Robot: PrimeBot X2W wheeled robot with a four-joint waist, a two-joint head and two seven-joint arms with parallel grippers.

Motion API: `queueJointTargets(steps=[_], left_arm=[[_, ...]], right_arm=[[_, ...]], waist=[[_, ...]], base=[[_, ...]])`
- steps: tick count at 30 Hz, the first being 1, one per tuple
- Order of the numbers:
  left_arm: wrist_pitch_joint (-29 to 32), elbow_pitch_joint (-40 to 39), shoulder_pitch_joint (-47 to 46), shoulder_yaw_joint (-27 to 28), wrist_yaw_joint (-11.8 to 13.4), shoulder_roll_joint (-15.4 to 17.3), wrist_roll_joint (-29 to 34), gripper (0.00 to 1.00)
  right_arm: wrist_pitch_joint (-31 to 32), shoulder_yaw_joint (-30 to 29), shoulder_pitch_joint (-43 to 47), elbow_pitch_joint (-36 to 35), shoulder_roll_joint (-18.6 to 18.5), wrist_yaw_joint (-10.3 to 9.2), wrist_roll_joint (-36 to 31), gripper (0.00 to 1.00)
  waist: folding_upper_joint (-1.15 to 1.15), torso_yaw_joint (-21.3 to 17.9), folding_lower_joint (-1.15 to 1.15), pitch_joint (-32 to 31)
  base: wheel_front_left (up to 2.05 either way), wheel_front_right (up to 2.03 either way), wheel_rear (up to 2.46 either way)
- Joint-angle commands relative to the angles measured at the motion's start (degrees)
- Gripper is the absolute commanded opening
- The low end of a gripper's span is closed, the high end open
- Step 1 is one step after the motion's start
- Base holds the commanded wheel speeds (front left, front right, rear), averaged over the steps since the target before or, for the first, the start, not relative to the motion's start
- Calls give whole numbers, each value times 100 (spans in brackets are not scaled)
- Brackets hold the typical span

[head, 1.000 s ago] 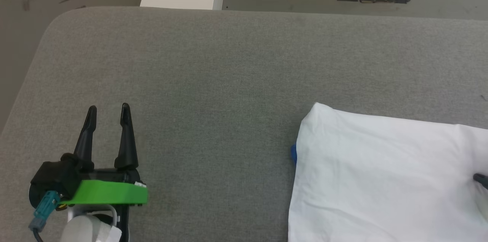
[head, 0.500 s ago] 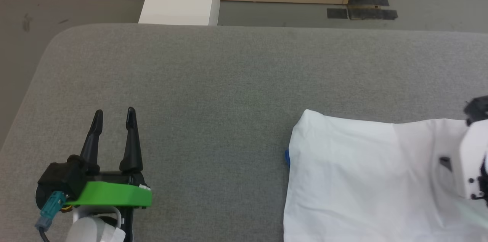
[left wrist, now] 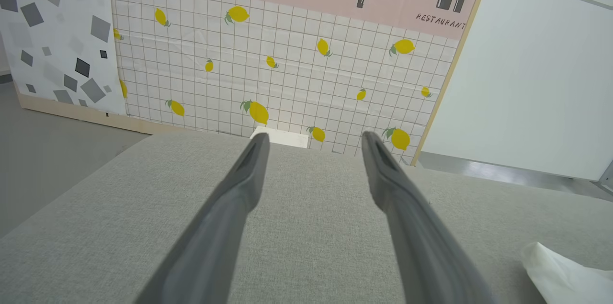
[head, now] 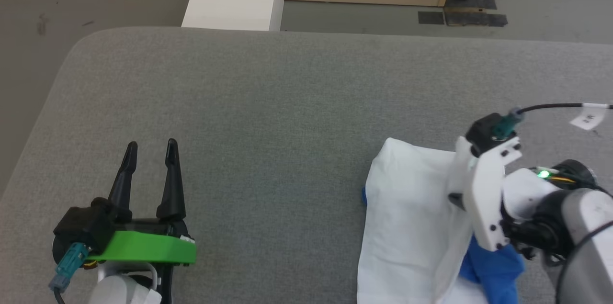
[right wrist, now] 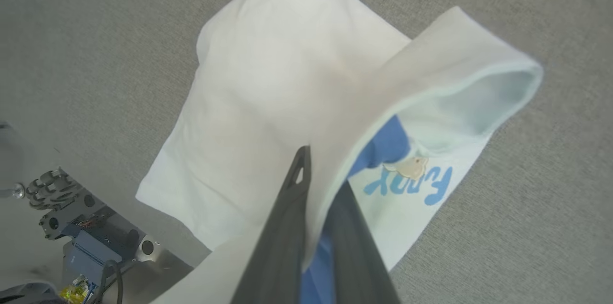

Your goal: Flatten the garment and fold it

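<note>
Head: grey woven tabletop (head: 287,103) with a rounded corner. The soft white garment (head: 407,203) lies at its near right, with blue cloth bunched under the right arm (head: 486,194). The left gripper (head: 151,143) has tapered dark fingers spread and empty, well apart from the garment. Versus 0.5 s ago, the right arm is further over the shirt, the white layer is pulled up and blue is exposed.
Left wrist: fingers apart above bare weave, crumpled white corner at lower right.
Right wrist: right gripper (right wrist: 322,170) pinched on a raised white fold, with blue lettering and a tan emblem beneath.
</note>
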Motion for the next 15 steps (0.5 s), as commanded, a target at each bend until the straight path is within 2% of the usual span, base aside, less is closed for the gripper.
queueJointTargets(steps=[1, 8, 15], left_arm=[[-22, -8, 27, 3, -39, 0, -39, 100], [-22, 8, -55, -43, -39, 1, -85, 100], [-22, 43, -112, -97, -39, -35, -141, 100]], right_arm=[[-109, 120, -155, 111, 61, -9, 23, 0], [-566, 751, -596, 808, 322, -9, 75, 0], [-890, 1099, -792, 1426, 395, -9, 94, 0]], waist=[[34, 58, 0, 67], [34, 201, 0, 217], [34, 348, 0, 297]], base=[[0, 0, 0], [0, 0, 0], [0, 0, 0]])
